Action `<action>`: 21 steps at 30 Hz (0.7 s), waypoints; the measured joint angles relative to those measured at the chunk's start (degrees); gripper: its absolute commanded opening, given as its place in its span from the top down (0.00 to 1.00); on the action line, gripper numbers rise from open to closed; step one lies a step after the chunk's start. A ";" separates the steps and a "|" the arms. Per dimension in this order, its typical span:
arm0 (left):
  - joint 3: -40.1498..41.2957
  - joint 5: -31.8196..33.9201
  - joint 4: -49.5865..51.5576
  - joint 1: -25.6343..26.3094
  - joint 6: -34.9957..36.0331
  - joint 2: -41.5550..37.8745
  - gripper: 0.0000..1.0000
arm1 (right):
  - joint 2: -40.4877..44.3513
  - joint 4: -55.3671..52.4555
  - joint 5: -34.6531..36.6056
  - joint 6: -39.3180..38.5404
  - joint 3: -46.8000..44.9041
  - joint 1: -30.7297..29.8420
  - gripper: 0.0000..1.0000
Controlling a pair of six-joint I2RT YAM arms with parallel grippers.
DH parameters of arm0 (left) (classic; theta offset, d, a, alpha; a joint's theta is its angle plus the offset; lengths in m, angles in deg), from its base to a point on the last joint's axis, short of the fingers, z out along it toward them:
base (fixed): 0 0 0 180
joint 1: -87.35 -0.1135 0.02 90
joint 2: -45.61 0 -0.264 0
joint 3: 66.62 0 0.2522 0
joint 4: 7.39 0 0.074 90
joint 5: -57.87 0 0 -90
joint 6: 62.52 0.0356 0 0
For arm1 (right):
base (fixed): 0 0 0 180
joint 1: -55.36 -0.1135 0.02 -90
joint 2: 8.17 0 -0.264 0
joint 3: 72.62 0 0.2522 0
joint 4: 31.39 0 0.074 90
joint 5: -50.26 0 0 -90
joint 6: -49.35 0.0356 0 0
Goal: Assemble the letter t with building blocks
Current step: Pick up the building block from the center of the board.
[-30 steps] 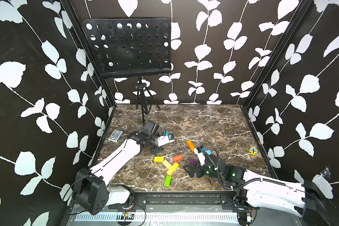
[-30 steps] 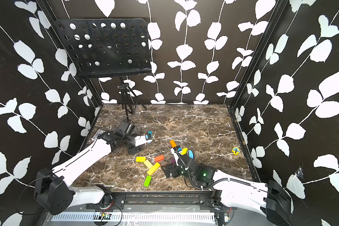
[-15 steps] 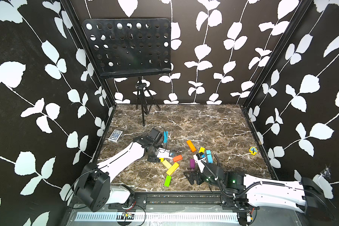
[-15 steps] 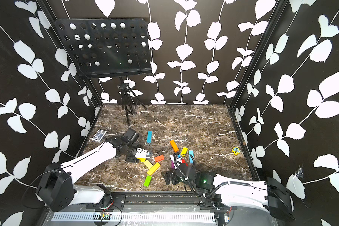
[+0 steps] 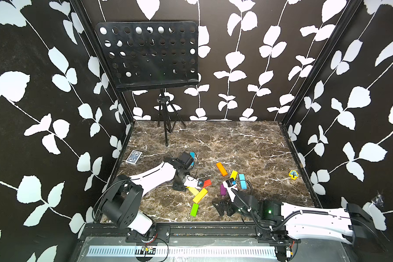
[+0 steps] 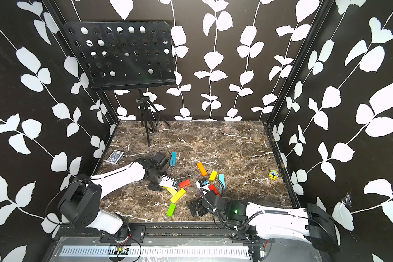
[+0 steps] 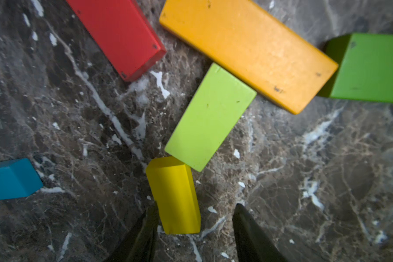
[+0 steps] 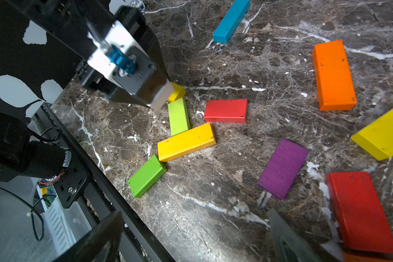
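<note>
Building blocks, glossy painted bars [image 5: 200, 195], lie loose on marble counter [image 5: 236, 145]. Half-open left fingers [image 7: 145, 236] straddle small yellow bar [image 7: 175, 195], unclamped. Beyond them pale-lime bar [image 7: 209, 118] abuts amber crossbar [image 7: 247, 52]: T rough, stem crooked, judged unfinished. Wide right fingers [image 8: 286, 238] hold nothing.

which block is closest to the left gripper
The short bright yellow block, lying flat between the open fingers of the left gripper, beside the end of the pale lime block. Every other block lies farther out.
</note>
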 measured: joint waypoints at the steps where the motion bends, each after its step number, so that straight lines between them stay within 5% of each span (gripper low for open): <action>1: -0.02 0.04 -0.26 0.00 -0.13 0.50 0.45 | 0.52 -0.02 0.26 -0.04 0.00 0.00 0.01; 21: -3.45 0.52 -1.03 -1.95 -3.32 5.57 0.45 | 0.22 -0.61 1.64 -0.09 0.00 -0.04 0.01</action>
